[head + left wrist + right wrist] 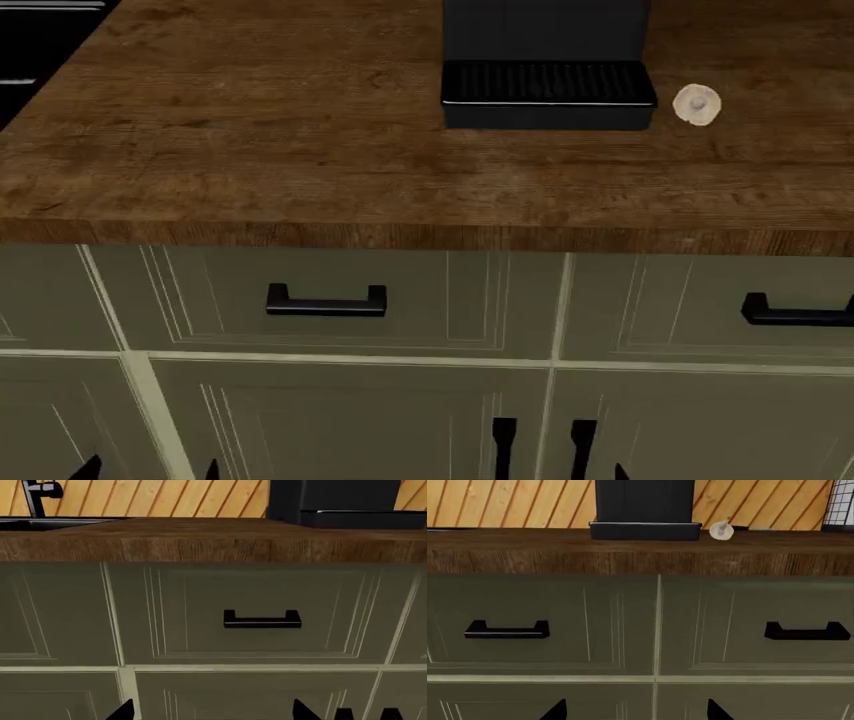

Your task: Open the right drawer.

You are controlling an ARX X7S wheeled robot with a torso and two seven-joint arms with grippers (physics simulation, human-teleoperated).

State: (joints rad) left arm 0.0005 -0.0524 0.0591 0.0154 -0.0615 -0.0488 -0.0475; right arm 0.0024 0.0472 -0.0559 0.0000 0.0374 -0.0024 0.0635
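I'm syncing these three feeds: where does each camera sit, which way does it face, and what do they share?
Head view: high, looking down over the wooden countertop and both drawer fronts; dark tips at the bottom edge.
Left wrist view: low, facing the left drawer; left claw tips below.
Right wrist view: low, facing both fronts, the right drawer shut; right claw tips apart.
Shared: the black appliance.

Both grippers [233,711] [635,711] spread, empty
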